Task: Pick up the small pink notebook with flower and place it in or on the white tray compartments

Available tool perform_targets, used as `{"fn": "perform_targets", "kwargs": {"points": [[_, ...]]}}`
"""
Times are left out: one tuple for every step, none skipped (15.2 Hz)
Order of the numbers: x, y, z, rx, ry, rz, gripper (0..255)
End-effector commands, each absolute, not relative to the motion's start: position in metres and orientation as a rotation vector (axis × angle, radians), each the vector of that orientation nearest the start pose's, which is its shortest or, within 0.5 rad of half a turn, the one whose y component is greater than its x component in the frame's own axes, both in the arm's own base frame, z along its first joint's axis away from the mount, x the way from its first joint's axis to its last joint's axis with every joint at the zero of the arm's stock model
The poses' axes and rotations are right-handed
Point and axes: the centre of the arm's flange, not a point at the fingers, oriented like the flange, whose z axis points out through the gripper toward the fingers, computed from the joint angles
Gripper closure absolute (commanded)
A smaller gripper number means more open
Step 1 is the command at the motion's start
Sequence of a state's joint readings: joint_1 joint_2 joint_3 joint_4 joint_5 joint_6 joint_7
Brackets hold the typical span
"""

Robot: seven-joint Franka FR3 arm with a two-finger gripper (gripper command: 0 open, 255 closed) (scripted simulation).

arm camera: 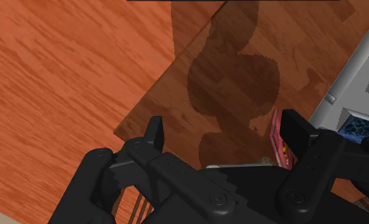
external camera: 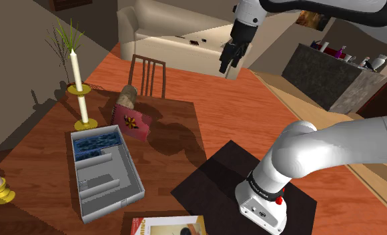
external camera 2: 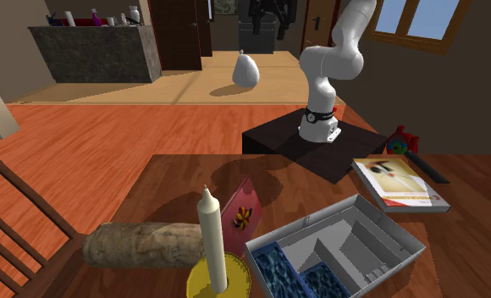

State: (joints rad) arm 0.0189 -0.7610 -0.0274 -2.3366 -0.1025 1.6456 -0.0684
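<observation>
We record that in the wrist view the pink notebook is largely hidden behind the tool, the tray runs off the edge, and the shoulder view's lower edge cuts the book.

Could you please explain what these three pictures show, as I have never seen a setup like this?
This is a simulated white robot arm on a dark box. One picture looks down from beside its stand, one faces it across the wooden table, one looks along its black gripper. On the table are a pink notebook standing on edge, a pale tray with compartments, a candle and a log-like roll. The gripper is open, holds nothing and hangs high up.
</observation>
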Motion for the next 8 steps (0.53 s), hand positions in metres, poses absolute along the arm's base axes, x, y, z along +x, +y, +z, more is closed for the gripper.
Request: {"fn": "perform_targets", "kwargs": {"points": [[0.321, -0.016, 0.599, -3.224, -0.114, -0.108, 0], [0.332, -0.016, 0.591, -3.211, -0.129, -0.099, 0], [0.343, -0.015, 0.582, -3.198, -0.144, -0.09, 0], [0.353, -0.015, 0.573, -3.186, -0.159, -0.082, 0], [0.364, -0.014, 0.565, -3.173, -0.173, -0.073, 0], [0.374, -0.014, 0.556, -3.16, -0.188, -0.065, 0], [0.384, -0.013, 0.547, -3.147, -0.202, -0.056, 0], [0.394, -0.012, 0.539, -3.134, -0.216, -0.048, 0]]}}
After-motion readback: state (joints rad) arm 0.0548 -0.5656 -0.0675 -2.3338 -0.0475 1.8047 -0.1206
